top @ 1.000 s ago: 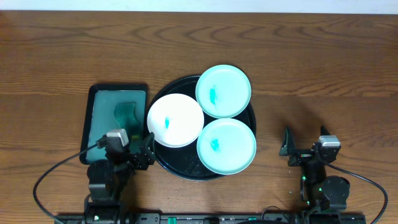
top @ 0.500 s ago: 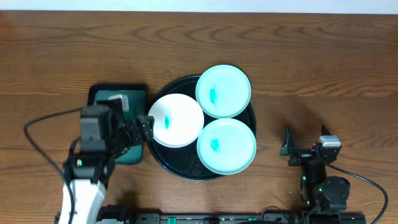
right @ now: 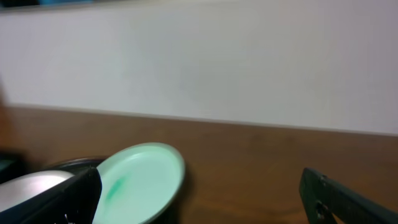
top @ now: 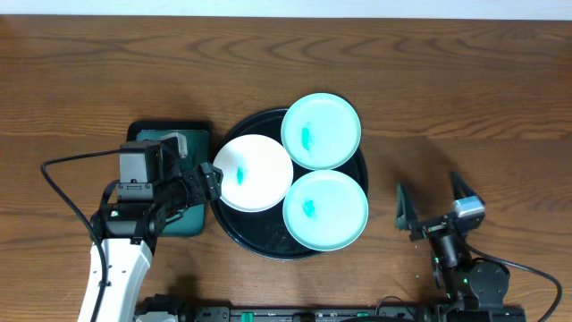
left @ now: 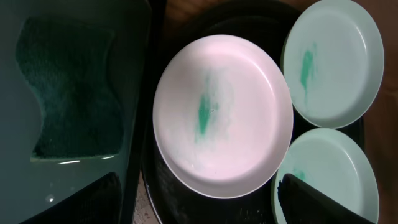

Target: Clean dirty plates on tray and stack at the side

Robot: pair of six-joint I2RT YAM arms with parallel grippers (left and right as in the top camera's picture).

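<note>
Judged light, rigid and slick, the white plate (left: 224,112) at the tray's (top: 259,243) left is best gripped at its rim by the released left pincer (top: 208,185).

Beyond the job itself: a wooden table, a sponge tray and a pale wall.

We see a dark brown wooden table (top: 465,80) with a strong wavy grain filling the overhead view. Left of its centre lies a small rectangular dark-green tray (left: 140,124) with rounded corners and a raised rim. Inside it a dark green sponge (left: 71,93) with wavy sides lies flat. The tray floor around it looks glossy, and we catch a few bright glints along the sponge's near edge. Past the table's far edge stands a plain whitish wall (right: 199,56).
</note>
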